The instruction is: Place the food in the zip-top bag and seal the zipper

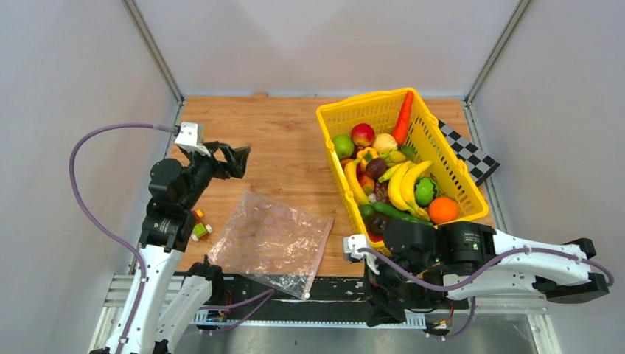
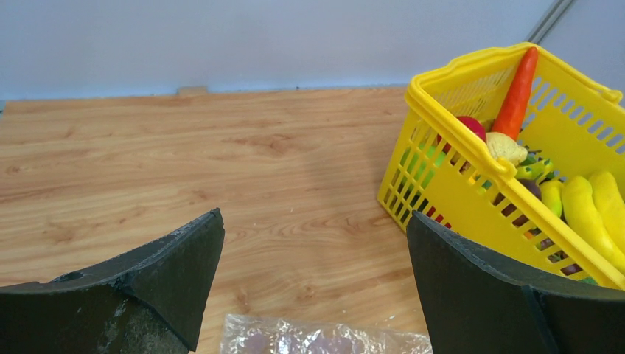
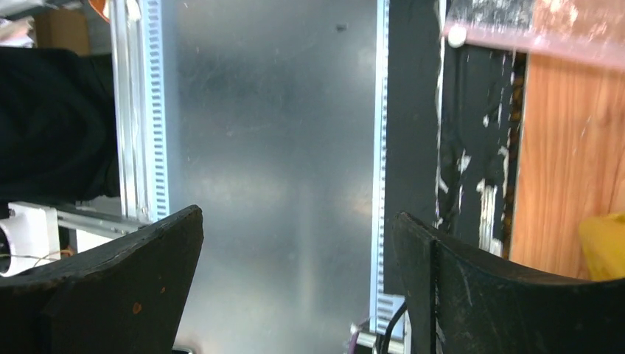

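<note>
Two arms, both empty-handed, and nothing bagged yet. Biggest first: the wooden table [image 1: 280, 140] carries everything. At its 2 o'clock sits the yellow basket [image 1: 365, 99], walls high, which is why the food [image 1: 390, 177] stays heaped instead of rolling about: bananas, a red apple, an orange, green pieces and a carrot propped upright against the far corner. Down at 7 o'clock lies the zip-top bag [image 1: 271, 240], flat, clear and crinkly, its near corner hanging just over the table's front edge. It lies between the two arm bases, and I'd judge that puts it within reach of either arm. The left gripper [image 2: 315, 217] hangs at 9 o'clock, above the boards and just beyond the bag's far edge, jaws spread wide, nothing between them, facing the basket; that reads as ready for a first pick. The right gripper [image 3: 298, 228] is just as wide and just as empty, but the arm is folded low at 5 o'clock and its camera looks at bare metal plate off the table's edge, and it is on the move. Smallest: the zipper [image 1: 318, 257] seems to run along the bag's 3 o'clock edge, a thin straight strip; open or pressed shut, I cannot tell.
</note>
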Controlling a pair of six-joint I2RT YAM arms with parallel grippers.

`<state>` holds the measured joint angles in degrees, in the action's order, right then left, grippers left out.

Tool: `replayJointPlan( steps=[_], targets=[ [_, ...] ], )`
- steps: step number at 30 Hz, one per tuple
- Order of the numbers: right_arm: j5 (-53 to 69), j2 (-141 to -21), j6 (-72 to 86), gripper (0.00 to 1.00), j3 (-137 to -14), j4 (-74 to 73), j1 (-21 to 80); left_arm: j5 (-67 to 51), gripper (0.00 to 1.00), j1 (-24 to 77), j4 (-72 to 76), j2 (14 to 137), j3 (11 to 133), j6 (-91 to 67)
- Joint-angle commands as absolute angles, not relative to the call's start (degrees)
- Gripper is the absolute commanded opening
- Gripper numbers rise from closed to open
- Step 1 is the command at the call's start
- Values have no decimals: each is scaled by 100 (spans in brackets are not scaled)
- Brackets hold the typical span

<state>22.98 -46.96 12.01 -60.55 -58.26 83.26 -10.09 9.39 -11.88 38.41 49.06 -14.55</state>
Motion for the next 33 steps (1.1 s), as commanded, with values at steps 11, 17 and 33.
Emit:
replayJointPlan(
  steps=[11, 17, 33],
  targets=[
    [-1976, -4323, 2131, 100, -6252, -7488, 8430, -1387, 100, 905, -1019, 3969, 4949, -1296],
    [-2705, -4378, 2486, 100, -6554, -7531, 7732, -1776, 100, 914, -841, 4159, 4829, -1557],
    [-1685, -4773, 1599, 100, -5948, -5180, 4339, -2402, 100, 925, -1525, 4901, 4798, -1518]
  ],
)
